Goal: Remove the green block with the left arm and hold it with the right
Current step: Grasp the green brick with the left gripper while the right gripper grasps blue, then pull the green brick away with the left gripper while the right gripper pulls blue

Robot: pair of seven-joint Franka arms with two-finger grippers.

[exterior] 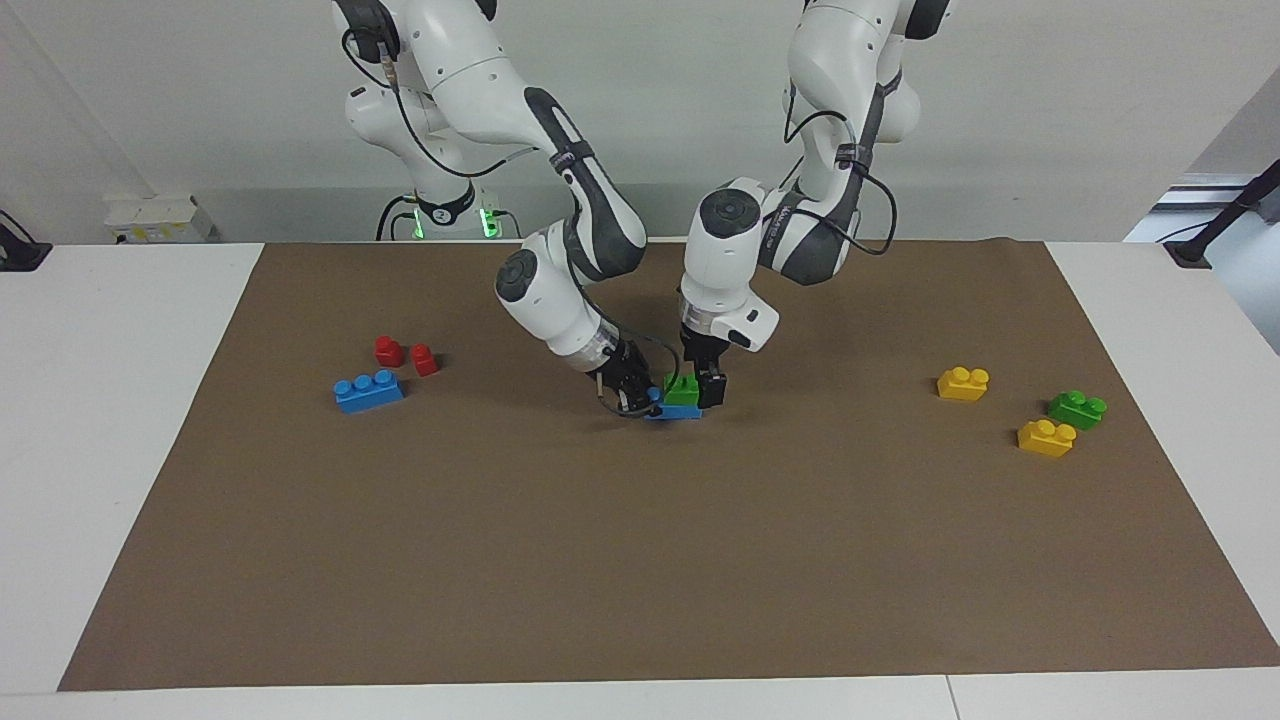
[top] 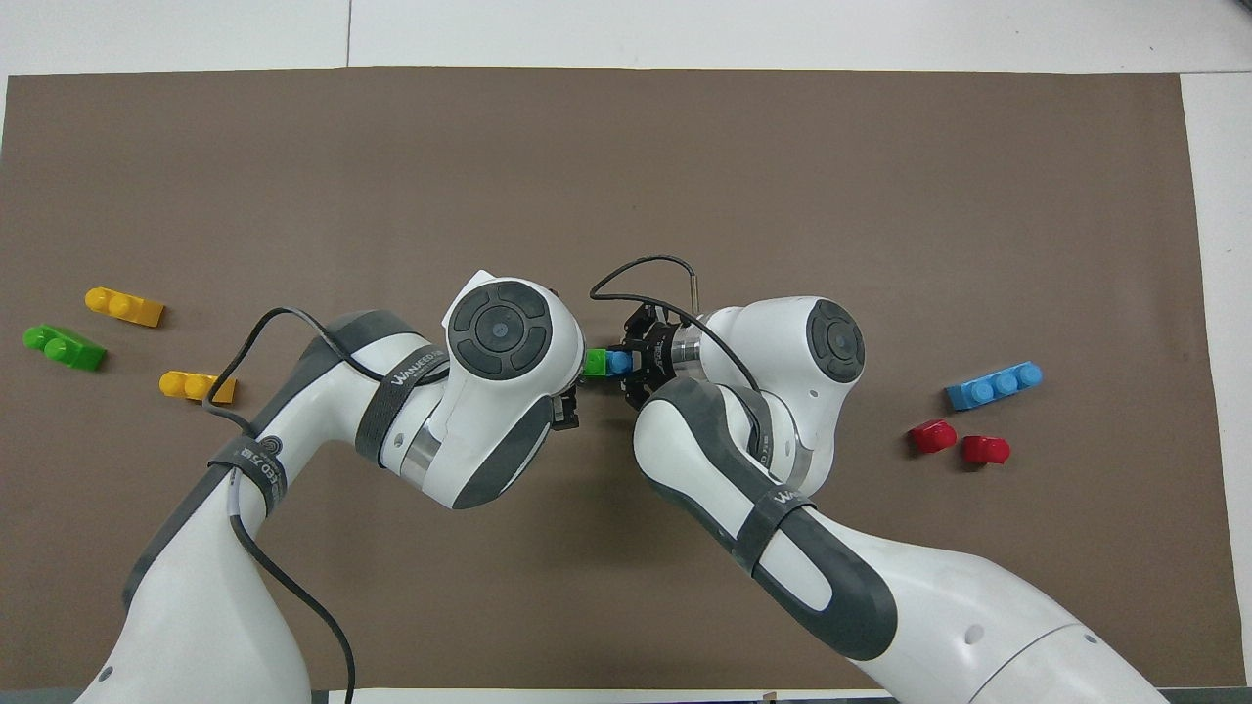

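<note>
A small green block (exterior: pixel 682 390) sits on top of a blue brick (exterior: pixel 672 411) at the middle of the brown mat (exterior: pixel 640 560). My left gripper (exterior: pixel 696 397) comes straight down over the green block, with its fingers still open. My right gripper (exterior: pixel 638 400) comes in tilted from the right arm's end and is shut on the end of the blue brick. In the overhead view the green block (top: pixel 594 363) and the blue brick (top: pixel 618 362) show between the two wrists. The right gripper (top: pixel 634 363) is on the blue end. The left gripper's fingers are hidden under its wrist there.
Toward the right arm's end lie a blue three-stud brick (exterior: pixel 369 390) and two red pieces (exterior: pixel 405 355). Toward the left arm's end lie two yellow bricks (exterior: pixel 963 383) (exterior: pixel 1046 437) and another green brick (exterior: pixel 1077 408).
</note>
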